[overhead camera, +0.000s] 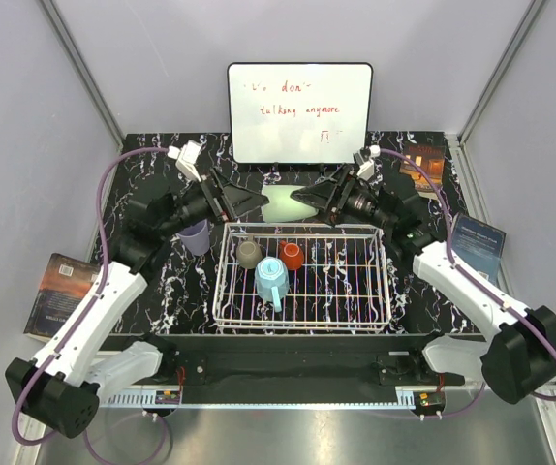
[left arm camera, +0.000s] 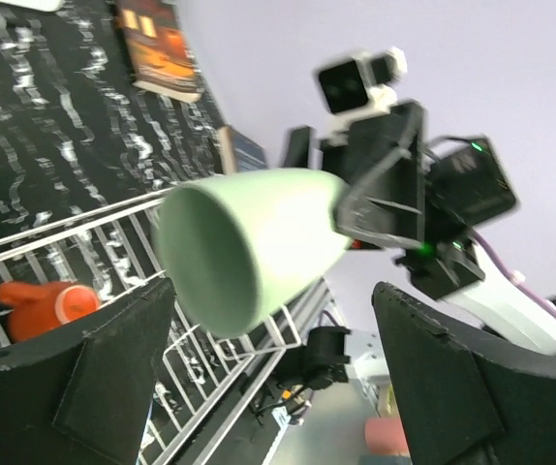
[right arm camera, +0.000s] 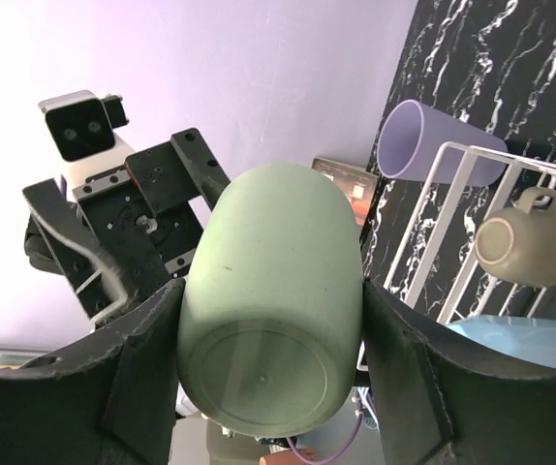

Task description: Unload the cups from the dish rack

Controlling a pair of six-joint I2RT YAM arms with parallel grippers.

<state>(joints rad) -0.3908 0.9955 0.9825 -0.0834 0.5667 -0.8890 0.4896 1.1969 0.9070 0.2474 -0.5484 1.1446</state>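
The right gripper point(overhead camera: 304, 201) is squeezing the green cup point(overhead camera: 280, 206). In the right wrist view its two fingers point(right arm camera: 423, 387) press on both sides of the cup. The cup's flat bottom faces that camera. The cup is up in the air and lies sideways. It is just past the far side of the rack point(overhead camera: 341, 281), not in it. Its open end points at the left gripper point(overhead camera: 257, 201). That gripper is wide open and holds nothing. In the left wrist view its fingers point(left arm camera: 104, 378) are far apart, and the cup's mouth shows between them. I cannot tell if they touch the cup.

Three cups are in the rack, all in its left half. The grey cup point(overhead camera: 250, 254) is near the far left corner. The red cup point(overhead camera: 292, 256) is just to the right of it. The blue mug point(overhead camera: 271, 279) is a bit nearer to the arms, close to both of them.

The purple cup point(overhead camera: 195, 235) is out of the rack. It sits on the black table point(overhead camera: 181, 291), just beside the rack's far left corner and close to the left arm.

A whiteboard point(overhead camera: 299, 111) with red writing stands at the back. A dark book point(overhead camera: 55, 291) lies at the left side and a blue book point(overhead camera: 478, 244) lies at the right side
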